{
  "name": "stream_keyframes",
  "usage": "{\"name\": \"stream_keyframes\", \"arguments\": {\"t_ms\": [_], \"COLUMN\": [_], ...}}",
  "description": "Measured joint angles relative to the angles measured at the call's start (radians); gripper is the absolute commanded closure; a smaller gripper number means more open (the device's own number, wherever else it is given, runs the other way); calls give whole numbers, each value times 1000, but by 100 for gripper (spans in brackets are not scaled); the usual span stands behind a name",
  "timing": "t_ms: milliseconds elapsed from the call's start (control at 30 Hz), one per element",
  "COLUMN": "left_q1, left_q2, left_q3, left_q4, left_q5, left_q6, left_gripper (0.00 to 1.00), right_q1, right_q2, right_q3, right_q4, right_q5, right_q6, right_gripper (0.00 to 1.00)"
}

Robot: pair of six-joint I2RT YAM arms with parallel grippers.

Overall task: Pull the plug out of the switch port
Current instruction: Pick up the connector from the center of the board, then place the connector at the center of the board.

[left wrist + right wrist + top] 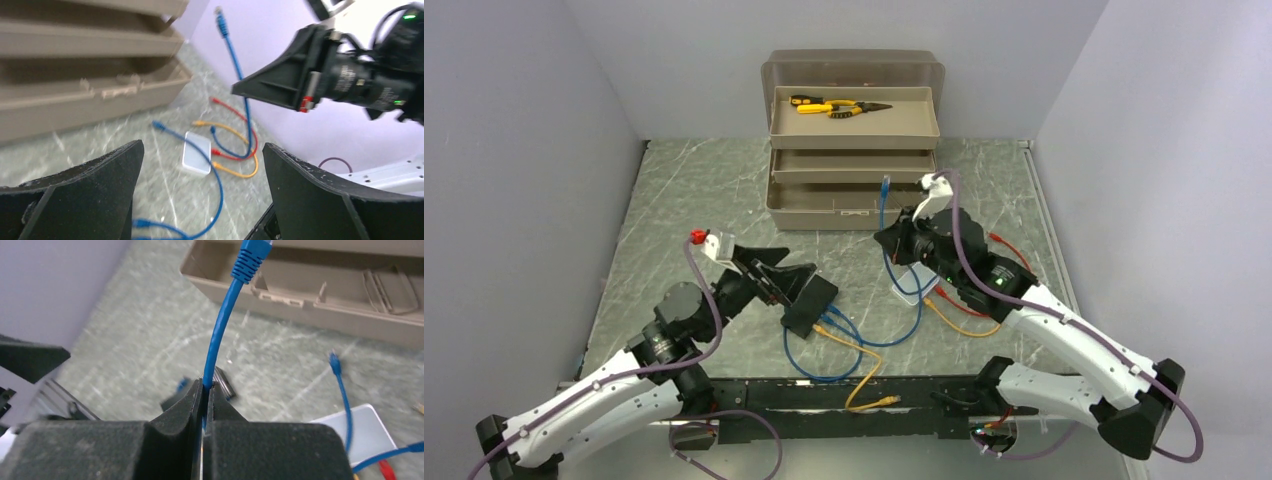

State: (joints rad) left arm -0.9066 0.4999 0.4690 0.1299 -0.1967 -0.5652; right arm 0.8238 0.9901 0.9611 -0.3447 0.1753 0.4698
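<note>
Grey-green marbled table (674, 200) fills the space between pale walls. At its back edge stands a tan toolbox (854, 205) with its stepped trays spread open. Two white-and-black arms reach in from the near edge, the left arm (594, 400) towards the middle and the right arm (1074, 340) towards the toolbox.

The left gripper (776, 268) stands wide open and holds nothing. Its fingers are high above the table and do not touch the switch (816, 305). The switch, a flat black box, lies on the table a little left of centre. A blue lead (814, 372) and a yellow lead (869, 375) run from its near edge.

The right gripper (205, 390) hangs above the table right of centre, its jaws pressed tight on a blue cable (220, 325) that rises from between the fingers. Beneath it a white box (196, 159) lies flat on the table, with red (235, 107) and orange (235, 172) leads curling beside it.

Yellow-handled pliers (834, 106) rest in the toolbox's top tray.

The plug (248, 257) caps the upper end of the gripped cable. It stands in the air in front of the toolbox's lowest tray, in no socket, well apart from the switch.
</note>
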Motion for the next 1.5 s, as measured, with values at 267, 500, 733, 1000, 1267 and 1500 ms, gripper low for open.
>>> {"name": "stream_keyframes", "arguments": {"t_ms": [267, 500, 733, 1000, 1267, 1500], "left_q1": [0, 0, 0, 0, -2, 0], "left_q2": [173, 326, 418, 471, 478, 430], "left_q3": [208, 247, 250, 252, 252, 255], "left_q4": [60, 66, 64, 79, 89, 31], "left_q5": [161, 255, 277, 336, 372, 303], "left_q6": [129, 161, 160, 150, 151, 175], "left_gripper": [8, 15, 27, 60, 100, 100], "right_q1": [-88, -111, -112, -112, -114, -115], "right_q2": [1, 36, 37, 37, 28, -18], "right_q3": [-83, -151, -152, -158, -172, -167], "right_q4": [313, 555, 671, 702, 705, 634], "right_q5": [-219, -360, -417, -435, -447, -472], "right_q6": [180, 340, 413, 436, 420, 363], "right_gripper": [100, 100, 100, 100, 63, 0]}}
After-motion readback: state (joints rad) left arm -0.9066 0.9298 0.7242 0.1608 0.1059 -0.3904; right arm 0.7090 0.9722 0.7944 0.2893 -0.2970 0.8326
